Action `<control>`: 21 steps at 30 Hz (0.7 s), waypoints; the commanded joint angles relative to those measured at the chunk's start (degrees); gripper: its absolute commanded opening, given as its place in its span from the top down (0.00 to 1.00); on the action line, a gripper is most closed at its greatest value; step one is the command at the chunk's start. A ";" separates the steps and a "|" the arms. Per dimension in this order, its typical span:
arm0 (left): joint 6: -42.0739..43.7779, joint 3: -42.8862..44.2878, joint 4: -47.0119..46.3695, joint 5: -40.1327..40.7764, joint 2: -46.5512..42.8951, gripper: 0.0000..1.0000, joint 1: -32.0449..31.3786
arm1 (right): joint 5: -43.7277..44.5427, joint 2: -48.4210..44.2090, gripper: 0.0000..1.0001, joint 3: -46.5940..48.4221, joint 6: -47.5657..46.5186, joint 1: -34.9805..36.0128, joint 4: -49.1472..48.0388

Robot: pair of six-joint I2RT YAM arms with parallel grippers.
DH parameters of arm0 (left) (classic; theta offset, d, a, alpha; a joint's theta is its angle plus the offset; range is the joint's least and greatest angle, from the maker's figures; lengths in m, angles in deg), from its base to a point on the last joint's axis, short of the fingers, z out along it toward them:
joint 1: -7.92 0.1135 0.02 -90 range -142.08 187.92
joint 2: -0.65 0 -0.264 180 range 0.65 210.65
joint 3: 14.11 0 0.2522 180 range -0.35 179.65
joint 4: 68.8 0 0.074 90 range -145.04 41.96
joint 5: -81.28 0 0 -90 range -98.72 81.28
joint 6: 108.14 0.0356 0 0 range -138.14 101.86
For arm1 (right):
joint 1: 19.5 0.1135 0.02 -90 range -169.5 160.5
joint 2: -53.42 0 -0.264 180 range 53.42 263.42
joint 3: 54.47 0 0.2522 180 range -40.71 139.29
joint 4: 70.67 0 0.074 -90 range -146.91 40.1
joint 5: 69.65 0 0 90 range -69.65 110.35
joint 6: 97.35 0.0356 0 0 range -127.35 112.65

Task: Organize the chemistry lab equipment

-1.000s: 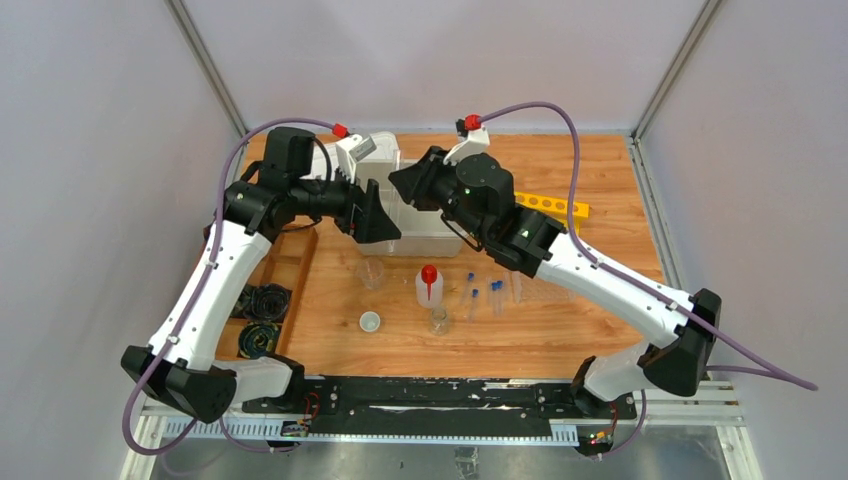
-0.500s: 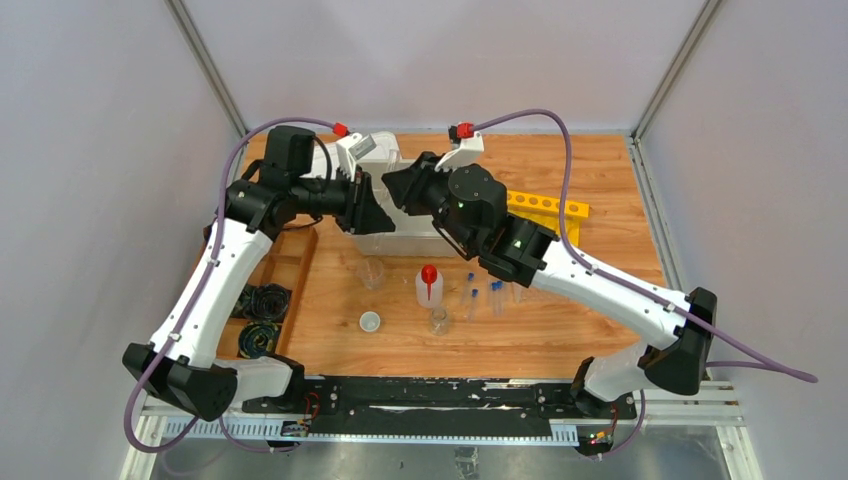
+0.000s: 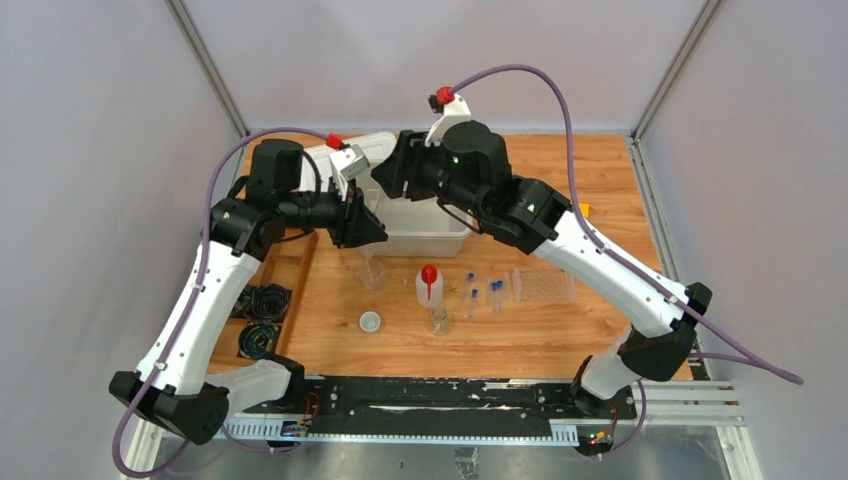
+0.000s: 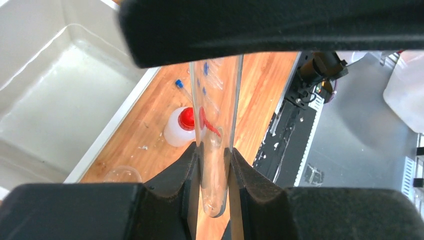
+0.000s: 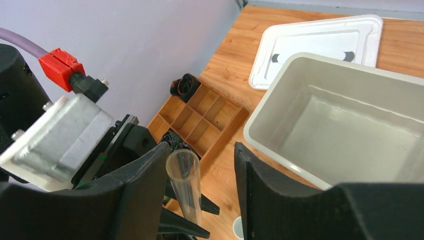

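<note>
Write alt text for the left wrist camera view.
The left gripper is closed on the rounded end of a clear tube. Below it are a wooden table, a white squeeze bottle with a red nozzle, blue-capped test tubes and an open white bin.

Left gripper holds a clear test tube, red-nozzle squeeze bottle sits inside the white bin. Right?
Wrong on the bottle. The squeeze bottle stands on the table on the near side of the white bin, not inside it; the top external view shows this. The left gripper does hold the clear test tube.
</note>
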 commanded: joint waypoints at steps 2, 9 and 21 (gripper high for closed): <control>4.00 -1.10 -0.49 -0.65 -1.62 0.88 -0.25 | -9.48 5.01 0.50 8.77 -2.88 -2.38 12.52; 4.99 -0.73 -0.49 0.62 -2.21 0.89 -0.25 | -13.80 5.41 0.74 9.89 -2.37 -3.48 12.99; 2.51 0.68 -0.49 9.32 -0.09 0.00 -0.25 | -15.43 4.03 1.00 9.84 -5.35 -9.21 19.64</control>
